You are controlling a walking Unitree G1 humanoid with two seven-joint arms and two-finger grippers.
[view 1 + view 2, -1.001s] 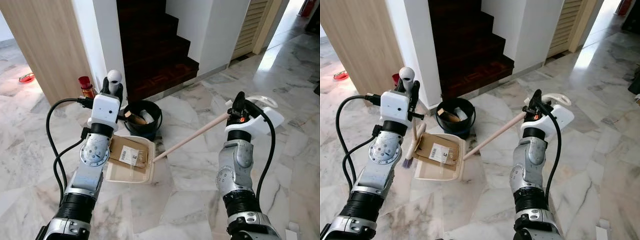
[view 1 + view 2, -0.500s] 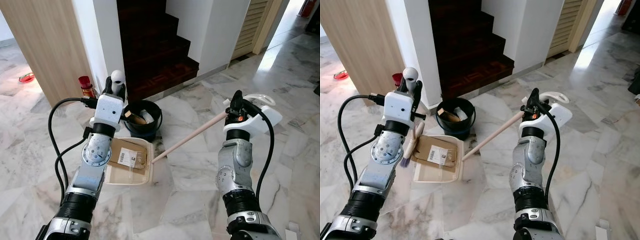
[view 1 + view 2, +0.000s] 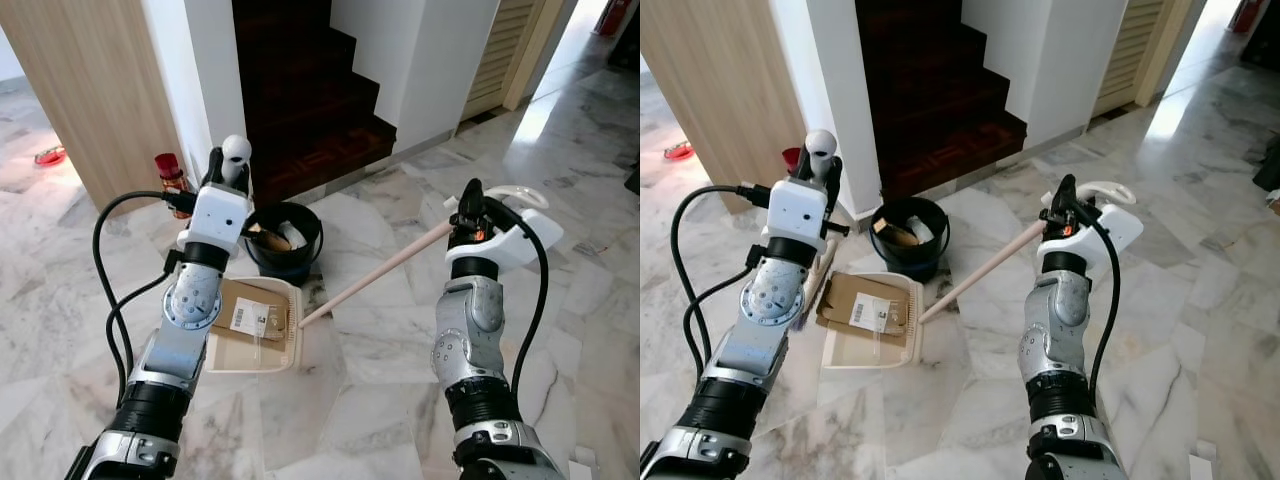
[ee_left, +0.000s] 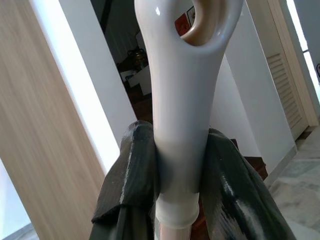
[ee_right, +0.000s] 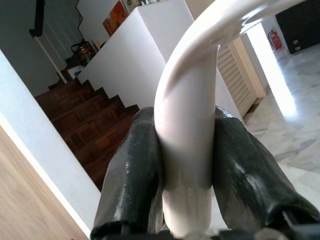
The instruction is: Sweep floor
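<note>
Cardboard scrap (image 3: 250, 318) lies in the dustpan (image 3: 257, 355), below the left gripper (image 4: 181, 165) clamping the brush handle (image 4: 187, 100); right gripper (image 5: 185, 165) clamps the dustpan's pole (image 3: 375, 272).

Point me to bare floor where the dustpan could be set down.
Bare marble between the two arms, just right of the dustpan, and toward the louvred door. Crowded by the black bucket at the stairs.

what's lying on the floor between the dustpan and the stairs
A black bucket holding scraps stands between the dustpan and the dark stairs, seen in both eye views.
</note>
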